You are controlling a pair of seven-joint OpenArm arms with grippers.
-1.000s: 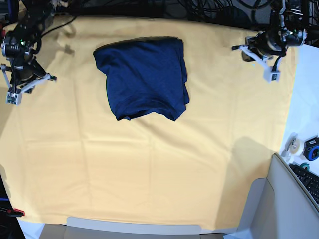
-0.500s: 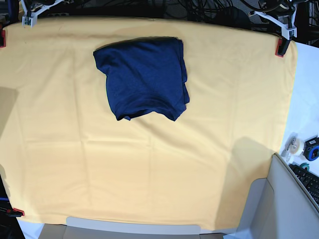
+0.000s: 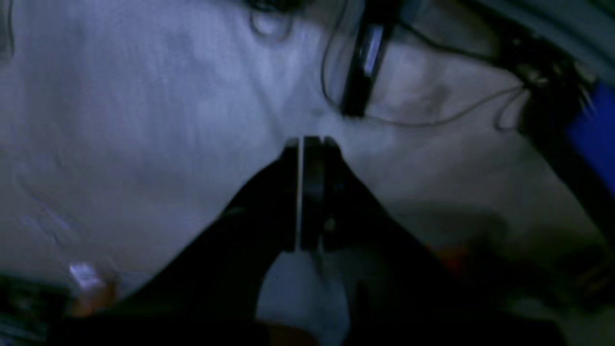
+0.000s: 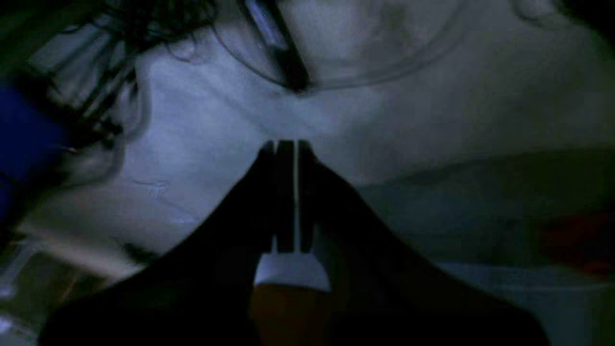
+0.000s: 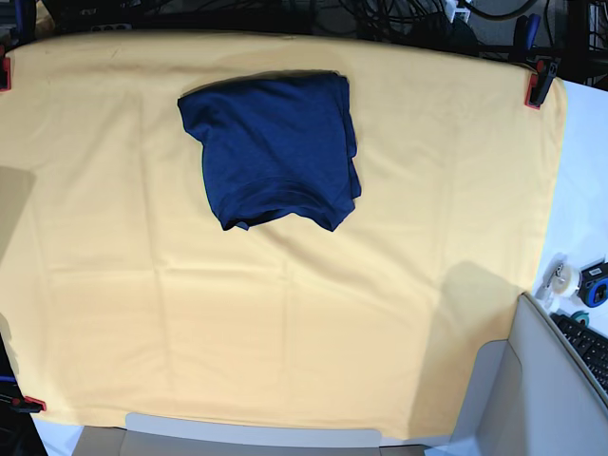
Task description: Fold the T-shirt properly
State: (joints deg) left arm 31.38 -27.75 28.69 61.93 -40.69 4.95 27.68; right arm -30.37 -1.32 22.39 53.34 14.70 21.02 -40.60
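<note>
**T-shirt folded, both tools clenched and off the desk**

T-shirt [image 5: 274,147]: dark navy, plain, no print, soft slightly heathered knit. Folded into a compact, roughly rectangular bundle, a bit wider at the top than at the bottom. Far edge fairly straight; the near edge curves and shows stacked layers, with a hem band running along it. Right side has a few layer edges peeking out, not perfectly aligned. Near-left corner ends in a small loose tip. Surface mostly smooth, faint creases only.

Position: lies flat on the yellow cloth [image 5: 285,323] covering the desk, in the cloth's far half, slightly left of its centre in the base view. Nothing touches it.

Red clamps pin the cloth: one at its far-right corner [image 5: 539,84], one at the near-left corner [image 5: 28,404], one barely visible at the far-left edge.

Left tool [image 3: 305,144]: fingers pressed together, only a thin slit between them, holding nothing. Pale blurred surface and cables behind it.

Right tool [image 4: 285,145]: same, fingers clenched, nothing held. View dark and blurred.

Neither tool shows in the base view. Tape rolls [image 5: 565,278] sit right of the cloth.
</note>
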